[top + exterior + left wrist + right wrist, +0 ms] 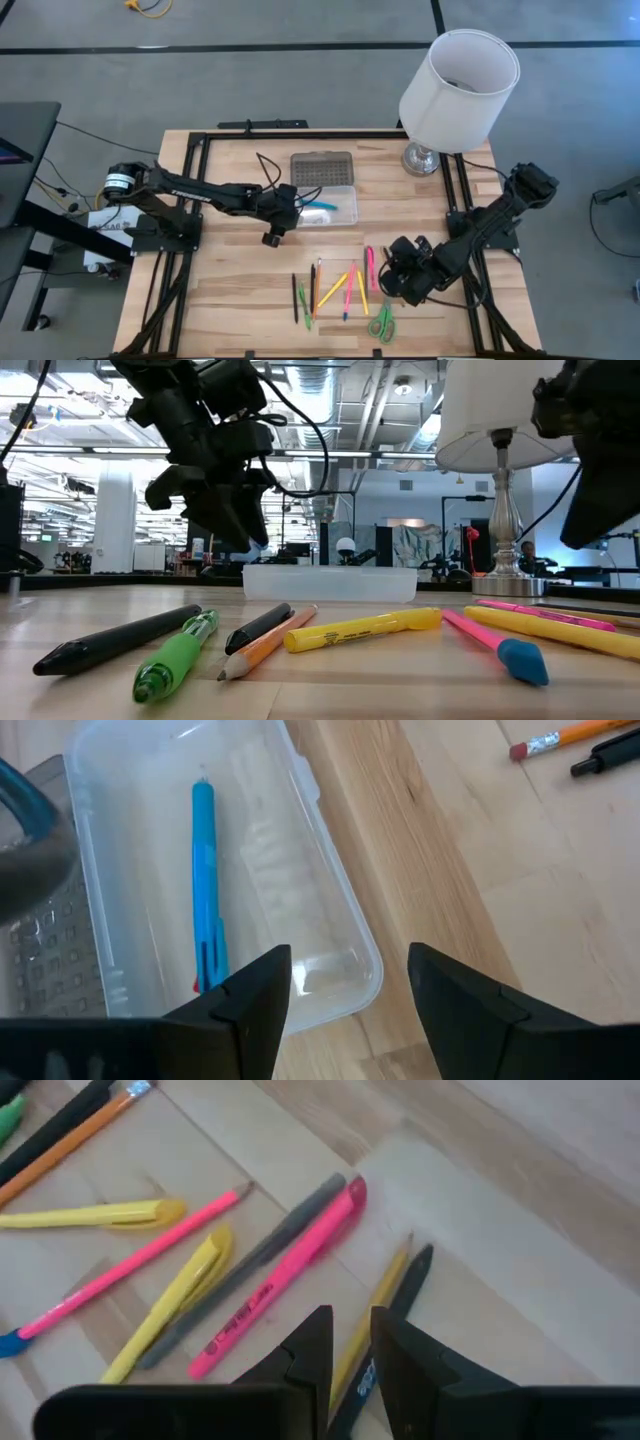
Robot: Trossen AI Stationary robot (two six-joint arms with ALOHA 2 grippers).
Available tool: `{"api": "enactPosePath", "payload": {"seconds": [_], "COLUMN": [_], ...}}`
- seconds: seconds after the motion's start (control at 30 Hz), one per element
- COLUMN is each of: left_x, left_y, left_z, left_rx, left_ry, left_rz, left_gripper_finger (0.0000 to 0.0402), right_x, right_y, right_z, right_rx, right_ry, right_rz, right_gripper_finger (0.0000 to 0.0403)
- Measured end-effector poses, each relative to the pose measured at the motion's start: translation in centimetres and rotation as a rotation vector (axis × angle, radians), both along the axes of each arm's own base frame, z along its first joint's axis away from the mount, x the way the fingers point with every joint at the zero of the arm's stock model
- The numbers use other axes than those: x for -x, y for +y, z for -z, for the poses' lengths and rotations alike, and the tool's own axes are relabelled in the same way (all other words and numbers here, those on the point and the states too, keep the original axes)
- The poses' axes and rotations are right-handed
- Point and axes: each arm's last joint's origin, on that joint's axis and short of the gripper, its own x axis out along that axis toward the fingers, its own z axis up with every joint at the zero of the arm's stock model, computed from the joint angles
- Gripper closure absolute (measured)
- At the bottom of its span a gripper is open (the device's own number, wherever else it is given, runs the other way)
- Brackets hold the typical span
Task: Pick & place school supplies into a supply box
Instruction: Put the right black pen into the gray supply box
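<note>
Supply box [325,190] open on desk [230,290], one blue pen [205,890] inside. Left hand [350,1005] over box, half open, empty. Remaining pens [340,290] and scissors [382,322] loose below box. Right hand [350,1345] above them, nearly closed, empty.

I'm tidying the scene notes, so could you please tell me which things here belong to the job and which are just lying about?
Part of the job:
- clear rectangular plastic box with dotted grey lid
- blue pen lying inside it
- loose pens, pencils and markers on the wooden table
- green-handled scissors

Just lying about:
- white-shaded lamp on silver base
</note>
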Motion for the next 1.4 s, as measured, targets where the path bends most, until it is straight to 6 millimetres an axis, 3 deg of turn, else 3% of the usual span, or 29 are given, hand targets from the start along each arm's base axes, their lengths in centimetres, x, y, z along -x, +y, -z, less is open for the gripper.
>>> {"api": "enactPosePath", "payload": {"seconds": [0.53,0.87,1.17,1.4], "left_x": [0.0,0.2,1.1,2.2], "left_y": [0.0,0.0,0.0,0.1], "left_z": [-1.0,-2.5,-4.4,-5.7], "left_rx": [-0.012,-0.026,-0.006,-0.004], "left_ry": [-0.054,-0.131,-0.2,-0.225], "left_rz": [0.006,0.013,-0.014,-0.088], "left_gripper_finger": [0.0203,0.0203,0.0203,0.0203], "right_x": [-0.9,-1.0,-1.2,-1.8], "right_y": [-0.1,-0.2,-1.1,-2.2], "right_z": [4.0,4.2,4.2,4.2], "right_rx": [-0.049,-0.059,-0.05,0.004], "right_ry": [0.234,0.265,0.329,0.357], "right_rz": [0.051,0.067,0.009,-0.049], "right_gripper_finger": [0.0337,0.0341,0.0394,0.0383]}}
